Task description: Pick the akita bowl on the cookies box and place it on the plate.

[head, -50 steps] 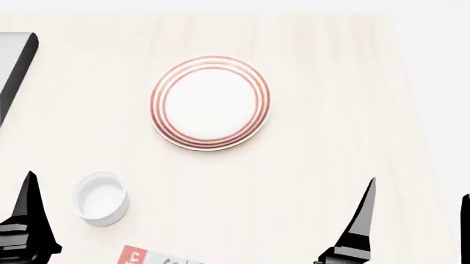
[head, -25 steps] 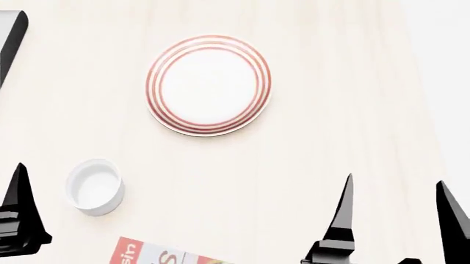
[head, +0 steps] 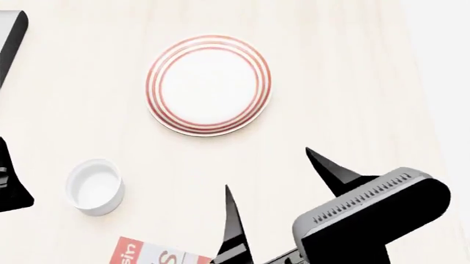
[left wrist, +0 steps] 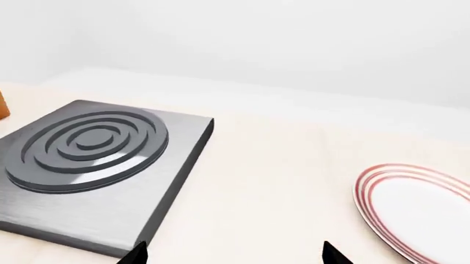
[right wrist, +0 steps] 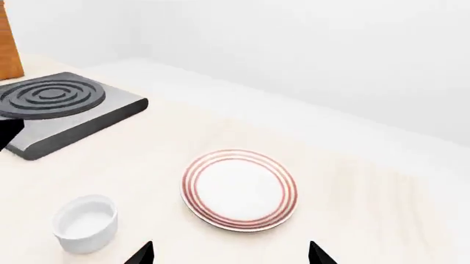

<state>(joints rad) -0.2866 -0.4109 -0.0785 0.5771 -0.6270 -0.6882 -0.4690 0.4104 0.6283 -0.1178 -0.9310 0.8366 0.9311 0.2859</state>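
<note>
The akita bowl is out of view in every frame. Only a red-and-white corner of the cookies box [head: 156,254] shows, at the head view's bottom edge. The plate [head: 208,85], white with red rings, lies empty on the pale table; it also shows as the plate [right wrist: 239,188] and the plate [left wrist: 417,208]. My right gripper [head: 267,168] hovers open and empty between the plate and the box corner, its tips wide apart in the right wrist view [right wrist: 230,254]. My left gripper [left wrist: 235,256] is open and empty too, with only a dark sliver of it at the head view's left edge.
A small plain white cup [head: 94,186] stands left of the box corner; it appears in the right wrist view as the cup [right wrist: 86,223]. A dark square stove [left wrist: 88,159] with rings sits at the far left. A brown wooden object [right wrist: 7,44] stands behind it.
The right arm has swung left and forward, so its gripper now sits mid-view below the plate. The left gripper has slid further toward the left edge. Earlier, the head view tilted down slightly.
</note>
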